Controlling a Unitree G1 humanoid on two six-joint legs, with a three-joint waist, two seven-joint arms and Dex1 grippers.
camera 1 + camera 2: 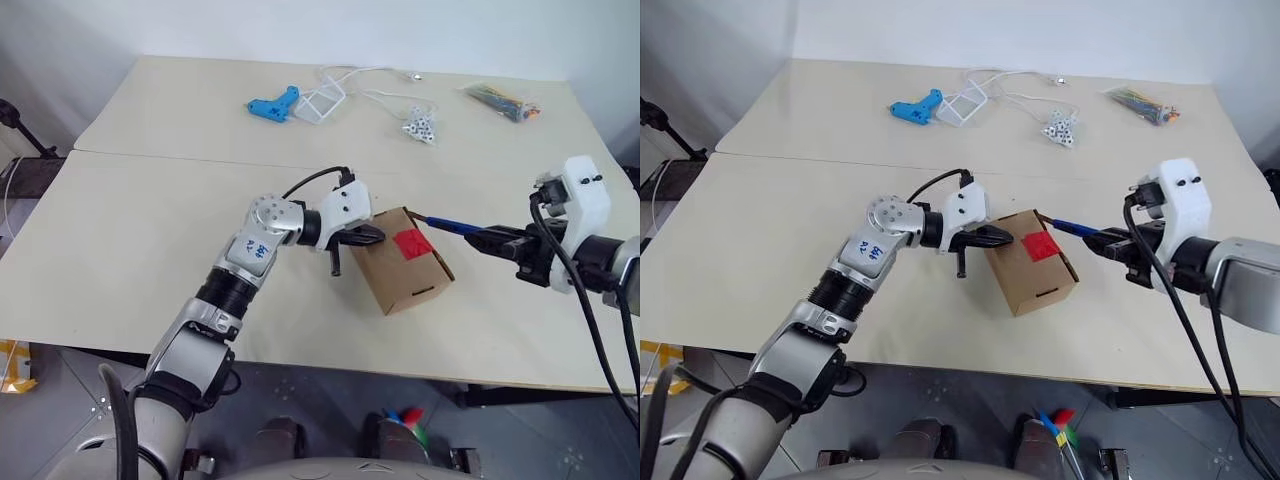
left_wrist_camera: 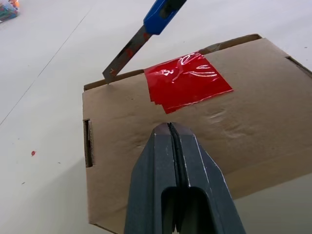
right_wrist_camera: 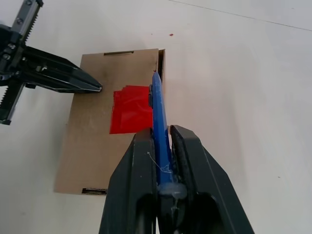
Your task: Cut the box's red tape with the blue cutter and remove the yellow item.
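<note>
- Nearest the head camera, the left tool [image 1: 372, 236] is seen with its two fingers pressed together, nothing between them, the tips set on the box's top, by its left edge; in the left wrist view they lie over the cardboard just short of the red tape [image 2: 187, 81].
- On the cream counter [image 1: 130, 250], the box [image 1: 402, 262] stands near the front edge, between the two arms, closed, with the red tape across its top seam.
- The right tool [image 3: 161, 146] is pinched on the blue cutter [image 1: 452, 225], whose bare blade tip is brought to the box's far top edge, just beside the tape and not yet on it.
- The step in hand is judged to be the cut itself. It would be done well if the blade were carried onto the seam line under the tape and drawn along that seam in one shallow stroke, while the box is kept braced by the left tool against the pull.
- A shallow angle is advised, so that the flaps are parted without the contents being scored.
- The bracing tips should be kept clear of the blade's path, since they lie close to the tape.
- The yellow item cannot be seen; it is presumed to be inside the closed box.
- Whether the blade tip touches the cardboard or hovers just off it cannot be told.
- The seam beneath the tape is covered, so its exact line is hard to make out.
</note>
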